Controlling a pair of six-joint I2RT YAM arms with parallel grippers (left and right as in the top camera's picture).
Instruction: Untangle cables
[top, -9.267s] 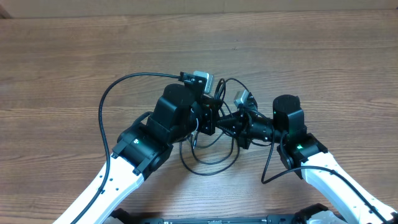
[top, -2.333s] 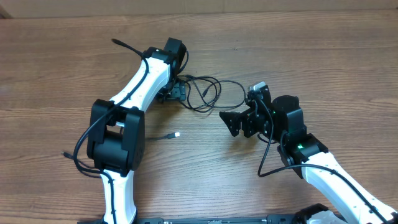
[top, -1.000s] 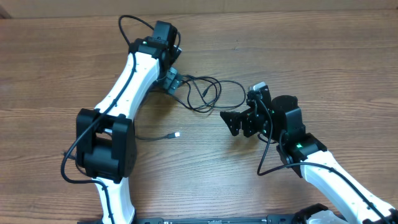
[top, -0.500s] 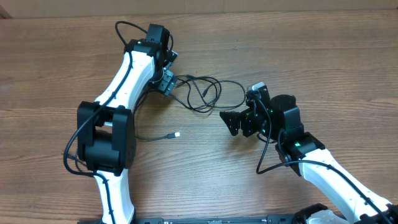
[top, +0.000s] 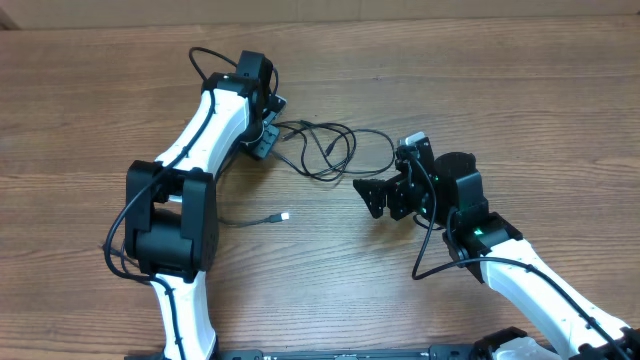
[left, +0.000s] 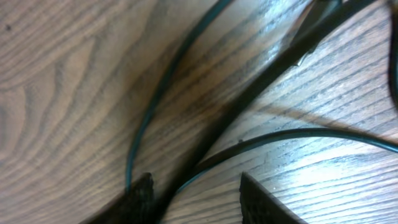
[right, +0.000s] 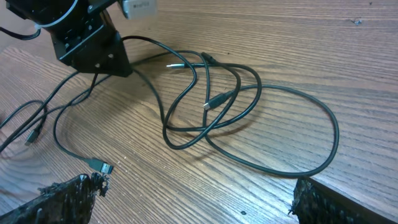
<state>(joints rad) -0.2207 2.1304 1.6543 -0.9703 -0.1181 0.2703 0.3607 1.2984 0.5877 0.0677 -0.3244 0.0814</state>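
Bench (top: 450, 70): brown wood grain, and both arms reach over it.
Cables (top: 325, 150): thin black cords in overlapping loops on the far half of the bench, between the two end effectors. One large loop bulges out toward the right arm.
Plug in the tangle (right: 211, 102): a small silver-tipped connector lying inside the crossed loops.
Stray cord end (top: 283, 216): a silver-tipped plug lying flat on open wood, nearer the robot than the tangle and apart from it. Its cord runs left and passes under the left arm.
Left end effector (top: 262, 140): stretched out to the left edge of the tangle and low over the bench. In the left wrist view the two fingertips (left: 140, 194) stand partly apart with wood showing between them. A blurred black cord runs diagonally through that gap, close to the left-hand tip, and is not squeezed from both sides.
Right end effector (top: 375, 198): spread wide, holding nothing, pointing at the tangle from just right of it and clear of the cords.
Light: a small green lamp (top: 478, 236) glows on the right arm.
Writing: the pale block (right: 138, 7) on the left wrist shows no markings that can be read at this size.
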